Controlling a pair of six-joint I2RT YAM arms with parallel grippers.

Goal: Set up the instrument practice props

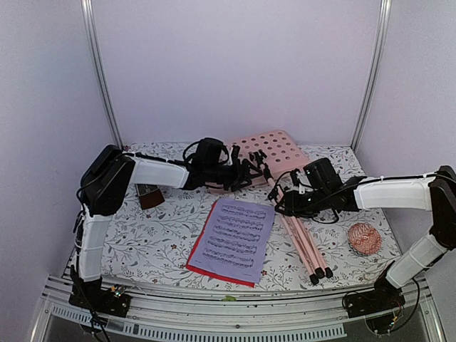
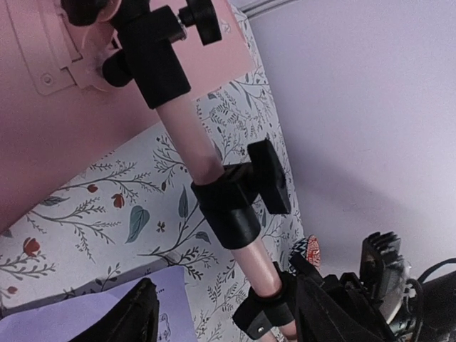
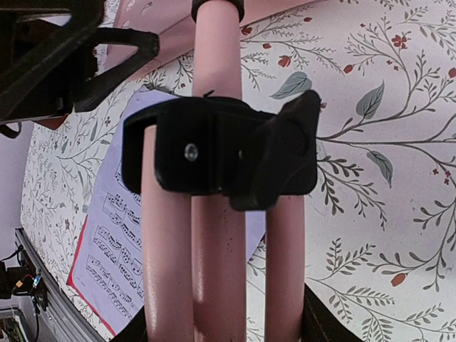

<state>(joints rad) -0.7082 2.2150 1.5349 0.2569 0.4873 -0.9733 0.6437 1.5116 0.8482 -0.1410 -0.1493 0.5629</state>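
Now, far left: the dark metronome (image 1: 149, 196) stands on the floral table (image 1: 164, 235), well apart from the stand and untouched.
Left gripper: the left gripper (image 1: 246, 173) sits where the pole meets the desk. Its jaws stand apart on either side of the pole and clamp nothing that I can see.
Sheets: the lilac sheet (image 1: 235, 239) lies flat on the red sheet (image 1: 201, 262), just left of the stand's pole and not on the desk.
Music stand: the pink music stand (image 1: 285, 178) lies flat across the table, with its perforated desk (image 1: 274, 151) toward the rear. Its legs (image 1: 308, 246) are folded together and point to the near edge.
Right gripper: the right gripper (image 1: 283, 198) is narrowed onto the bundle of pink tubes, by the black collar (image 3: 221, 153).
Far right: a pink knitted ball (image 1: 363, 239) lies apart and is no part of the job.
Step in hand: my judgement is raising the stand.
Doing it well: the right should hold the bundle firm while the left closes squarely on bare pole, clear of the knobs. Both ends should lift together so the desk does not swing, with the feet kept off the sheets.
Hard to make out: the left wrist view shows the left fingertips only at its lower edge, so contact with the pole is unclear. The right fingers show only as dark slivers, and I cannot tell whether the knobs are tight.
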